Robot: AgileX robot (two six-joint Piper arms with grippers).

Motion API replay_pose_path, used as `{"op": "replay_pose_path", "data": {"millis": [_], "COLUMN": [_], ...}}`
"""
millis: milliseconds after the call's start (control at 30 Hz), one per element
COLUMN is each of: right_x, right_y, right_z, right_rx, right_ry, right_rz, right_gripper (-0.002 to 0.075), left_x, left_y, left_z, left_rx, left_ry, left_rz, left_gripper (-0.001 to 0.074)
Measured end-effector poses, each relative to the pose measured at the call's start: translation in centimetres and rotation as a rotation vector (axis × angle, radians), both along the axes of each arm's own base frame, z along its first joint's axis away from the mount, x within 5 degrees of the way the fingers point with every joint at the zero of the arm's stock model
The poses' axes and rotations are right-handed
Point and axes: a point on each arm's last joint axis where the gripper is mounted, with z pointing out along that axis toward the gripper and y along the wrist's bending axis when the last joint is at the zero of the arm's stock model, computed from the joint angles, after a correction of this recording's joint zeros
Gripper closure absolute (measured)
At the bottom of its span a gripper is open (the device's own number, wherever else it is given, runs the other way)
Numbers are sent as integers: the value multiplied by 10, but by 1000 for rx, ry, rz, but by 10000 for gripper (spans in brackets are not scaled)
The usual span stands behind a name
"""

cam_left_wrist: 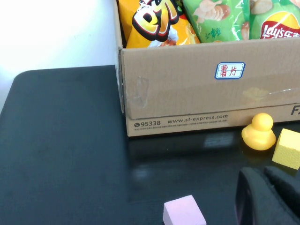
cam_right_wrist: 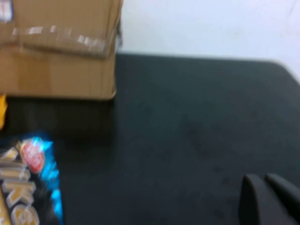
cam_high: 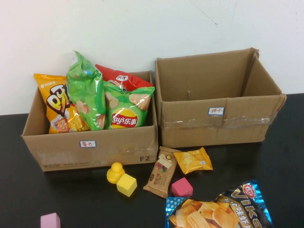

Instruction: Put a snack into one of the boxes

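Two cardboard boxes stand at the back. The left box [cam_high: 90, 151] holds an orange bag [cam_high: 59, 107], green bags [cam_high: 85, 90] and a red bag; it also shows in the left wrist view [cam_left_wrist: 187, 93]. The right box [cam_high: 213, 124] looks empty; its corner shows in the right wrist view [cam_right_wrist: 56, 56]. On the table lie a brown snack bar [cam_high: 161, 172], a small yellow chip packet [cam_high: 193, 160] and a large blue chip bag [cam_high: 218, 211], which also shows in the right wrist view [cam_right_wrist: 26, 183]. My left gripper [cam_left_wrist: 260, 174] and right gripper [cam_right_wrist: 261, 180] are shut, empty and well above the table.
A yellow duck [cam_high: 115, 172], a yellow cube [cam_high: 126, 184], a pink cube [cam_high: 182, 187] and a lilac cube [cam_high: 50, 221] sit on the black table in front of the boxes. The duck [cam_left_wrist: 258, 132] and the lilac cube [cam_left_wrist: 183, 211] show in my left wrist view.
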Motion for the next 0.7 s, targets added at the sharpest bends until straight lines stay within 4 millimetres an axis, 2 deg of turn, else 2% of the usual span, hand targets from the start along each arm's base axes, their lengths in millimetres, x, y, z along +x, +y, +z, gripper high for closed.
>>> {"op": "replay_pose_path", "data": {"millis": [233, 700], "right_x": [-1, -1], "right_y": [3, 3], "right_z": [-2, -2], "right_rx": [17, 36], "right_ry": [27, 26], "right_rz": [57, 52], "right_gripper": [727, 727], "left_x": [0, 0], "left_y": [0, 0], "left_z": [0, 0], "left_rx": [0, 0], "left_ry": [0, 0], "left_rz": [0, 0], "left_gripper": [737, 737]}}
